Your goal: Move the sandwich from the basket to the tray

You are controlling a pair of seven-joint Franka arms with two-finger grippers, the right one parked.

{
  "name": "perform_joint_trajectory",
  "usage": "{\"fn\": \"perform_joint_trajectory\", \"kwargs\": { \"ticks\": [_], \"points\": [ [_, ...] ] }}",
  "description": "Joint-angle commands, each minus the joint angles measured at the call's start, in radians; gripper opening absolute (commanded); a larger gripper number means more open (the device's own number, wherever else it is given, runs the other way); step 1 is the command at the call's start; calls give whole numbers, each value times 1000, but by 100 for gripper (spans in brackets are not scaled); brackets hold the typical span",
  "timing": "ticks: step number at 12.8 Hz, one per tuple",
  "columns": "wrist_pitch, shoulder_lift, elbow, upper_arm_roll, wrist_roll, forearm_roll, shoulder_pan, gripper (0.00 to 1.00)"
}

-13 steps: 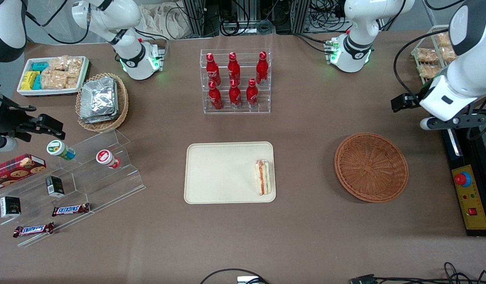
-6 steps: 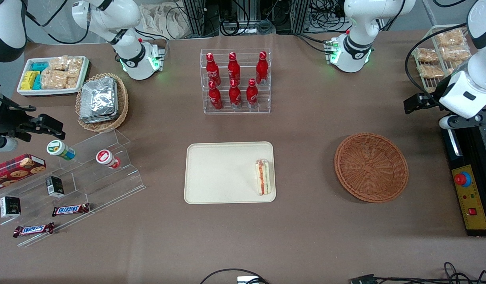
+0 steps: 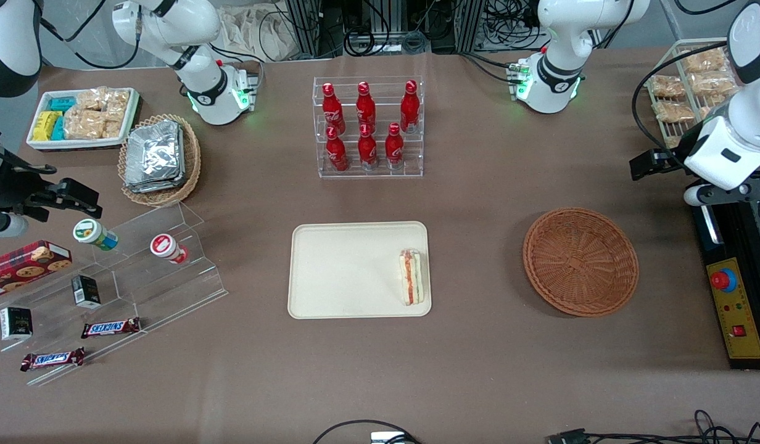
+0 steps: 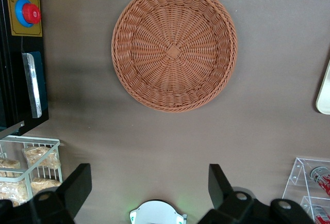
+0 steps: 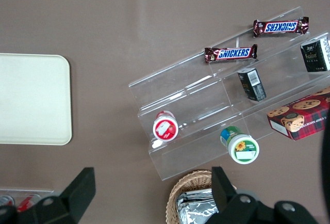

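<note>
The sandwich (image 3: 412, 277) lies on the cream tray (image 3: 343, 271), close to the tray edge nearest the basket, its red and green filling facing up. The reddish-brown wicker basket (image 3: 580, 261) is empty; it also shows in the left wrist view (image 4: 174, 46). My left gripper (image 3: 654, 165) hangs high above the table, farther from the front camera than the basket and toward the working arm's end. In the left wrist view the gripper (image 4: 148, 185) is open wide and holds nothing. A corner of the tray (image 4: 325, 95) shows there too.
A clear rack of red bottles (image 3: 367, 126) stands farther from the front camera than the tray. A control box with a red button (image 3: 735, 305) and a wire rack of snack packets (image 3: 682, 86) sit at the working arm's end. Acrylic steps with snacks (image 3: 108, 290) and a foil-packet basket (image 3: 158, 157) are at the parked arm's end.
The left arm has drawn away from the basket toward its own end of the table, then almost stopped. The sandwich, tray and basket have not moved.
</note>
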Motion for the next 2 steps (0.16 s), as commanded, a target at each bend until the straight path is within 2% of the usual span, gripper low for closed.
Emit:
{"fn": "perform_joint_trajectory", "kwargs": {
  "ticks": [1, 2],
  "points": [
    [-2, -4, 2, 9, 4, -2, -9, 100],
    [0, -2, 4, 9, 4, -2, -8, 100]
  ]
}}
